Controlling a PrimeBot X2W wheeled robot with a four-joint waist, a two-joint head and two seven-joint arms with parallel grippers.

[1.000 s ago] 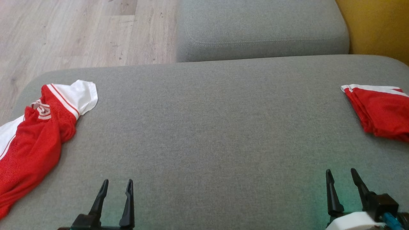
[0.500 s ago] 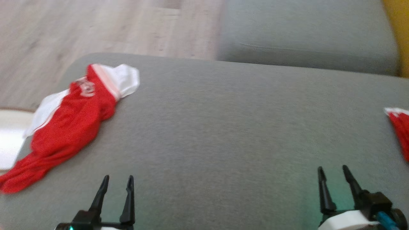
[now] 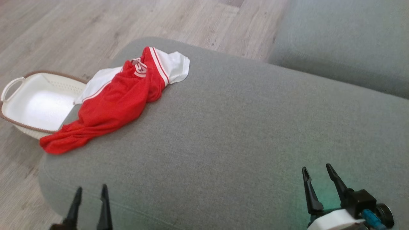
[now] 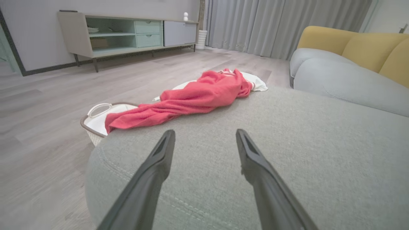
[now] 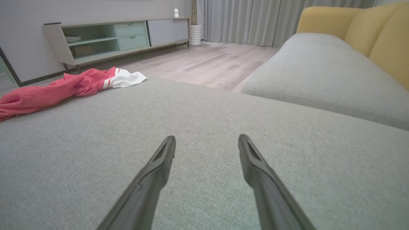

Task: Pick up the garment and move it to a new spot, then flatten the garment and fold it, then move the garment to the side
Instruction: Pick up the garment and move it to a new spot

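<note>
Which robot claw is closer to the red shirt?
The left gripper, at the head view's lower left: the red shirt lies on its side of the cushion; the right gripper is far across.

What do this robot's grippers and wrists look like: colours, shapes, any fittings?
The left gripper and the right gripper each have two long black fingers tapering to points. Behind the right one are a black block, a white wrist shell and a blue connector.
</note>
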